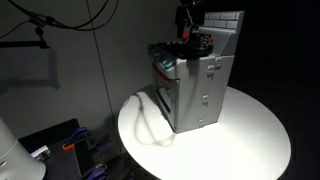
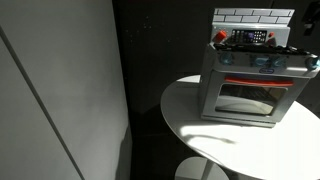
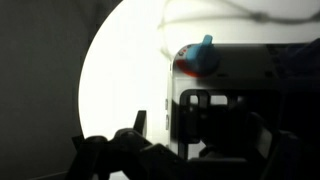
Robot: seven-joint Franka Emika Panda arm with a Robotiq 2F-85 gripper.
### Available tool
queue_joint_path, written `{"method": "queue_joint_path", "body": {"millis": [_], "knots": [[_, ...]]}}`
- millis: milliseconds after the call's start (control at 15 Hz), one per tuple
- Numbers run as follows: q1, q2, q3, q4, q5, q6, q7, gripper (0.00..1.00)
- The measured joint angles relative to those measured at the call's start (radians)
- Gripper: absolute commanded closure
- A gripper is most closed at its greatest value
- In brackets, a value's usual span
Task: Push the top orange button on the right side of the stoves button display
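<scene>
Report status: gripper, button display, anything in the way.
Gripper just above stove top, jaws too dark to tell. Button display on stove top, contact unclear. No obstruction visible.

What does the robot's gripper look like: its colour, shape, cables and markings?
The gripper is black and blocky. In the wrist view it shows as a dark, angular silhouette. No cables or markings on it can be made out in the dim light.
</scene>
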Motion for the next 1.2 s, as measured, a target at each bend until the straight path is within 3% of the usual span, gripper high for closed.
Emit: {"method": "queue_joint_path", "body": {"millis": [733, 1200], "knots": [[0.000, -0.189, 0.003, -0.108, -0.051, -0.158, -0.034, 0.00], [0.000, -0.362, 0.011, -0.276, -0.058, -0.127, -0.117, 0.00]]}}
